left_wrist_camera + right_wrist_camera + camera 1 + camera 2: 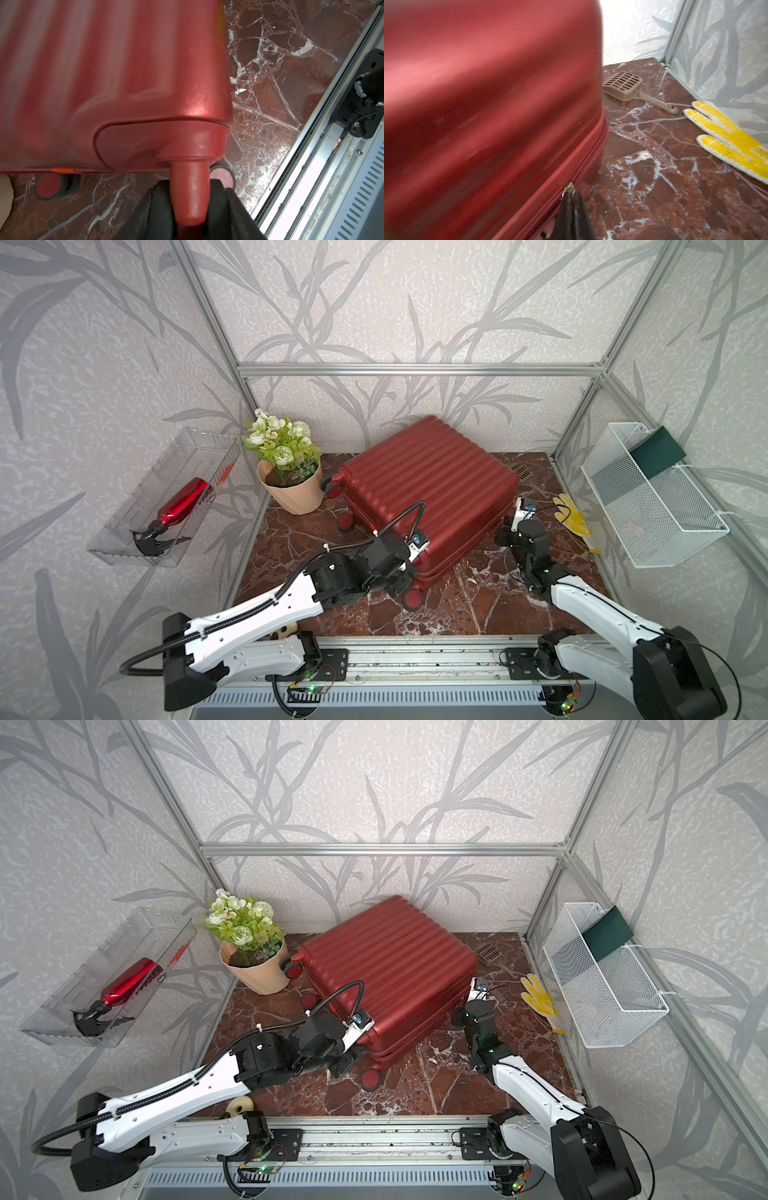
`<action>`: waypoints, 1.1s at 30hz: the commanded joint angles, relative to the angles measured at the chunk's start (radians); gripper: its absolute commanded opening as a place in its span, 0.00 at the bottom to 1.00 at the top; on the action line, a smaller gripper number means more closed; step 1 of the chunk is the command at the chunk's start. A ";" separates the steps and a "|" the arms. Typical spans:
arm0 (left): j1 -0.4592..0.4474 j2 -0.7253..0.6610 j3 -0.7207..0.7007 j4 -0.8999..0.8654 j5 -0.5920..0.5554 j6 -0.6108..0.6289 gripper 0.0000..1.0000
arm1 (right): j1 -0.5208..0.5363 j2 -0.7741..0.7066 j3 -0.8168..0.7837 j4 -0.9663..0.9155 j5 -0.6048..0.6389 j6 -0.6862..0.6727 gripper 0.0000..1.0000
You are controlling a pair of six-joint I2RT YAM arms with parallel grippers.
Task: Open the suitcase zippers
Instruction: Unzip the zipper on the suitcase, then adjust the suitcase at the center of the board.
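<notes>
Zipper pull (569,188) sits pinched in right gripper (572,197) tips.

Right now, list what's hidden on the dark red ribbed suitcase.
- Dark red zipper track: blurred beside the metal pull in the right gripper, right wrist view; far sides behind the suitcase in both top views.
- Red wheel in the left gripper: mostly behind its jaws, left wrist view.

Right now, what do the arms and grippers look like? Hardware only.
Left arm and right arm: white moulded shells, black joint housings. A black corrugated cable conduit, zip-tied on, runs along the left one only. Left gripper: broad black wedge fingers. Right gripper: slim dark tapered fingers.
</notes>
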 commanded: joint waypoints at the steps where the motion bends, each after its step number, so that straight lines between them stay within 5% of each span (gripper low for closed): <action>1: 0.120 -0.082 -0.013 -0.013 -0.127 -0.002 0.00 | -0.085 -0.016 0.032 0.012 0.126 0.046 0.00; 5: 0.267 -0.055 -0.024 0.037 -0.112 -0.069 0.00 | -0.076 -0.074 0.007 -0.027 0.084 0.047 0.00; 11: 0.347 0.128 0.062 0.079 -0.285 -0.126 0.00 | 0.063 -0.307 -0.054 -0.207 0.181 0.030 0.00; 15: 0.436 0.250 0.132 0.106 -0.288 -0.124 0.02 | 0.152 -0.462 -0.077 -0.347 0.224 0.062 0.00; 21: 0.536 0.354 0.282 0.094 -0.268 -0.135 0.50 | 0.370 -0.548 -0.090 -0.443 0.277 0.073 0.00; 29: 0.507 0.216 0.361 -0.046 -0.142 -0.265 0.63 | 0.538 -0.443 -0.089 -0.386 0.223 0.073 0.00; 33: 0.374 0.148 0.331 -0.102 -0.169 -0.275 0.73 | 0.566 -0.405 -0.079 -0.355 0.171 0.088 0.00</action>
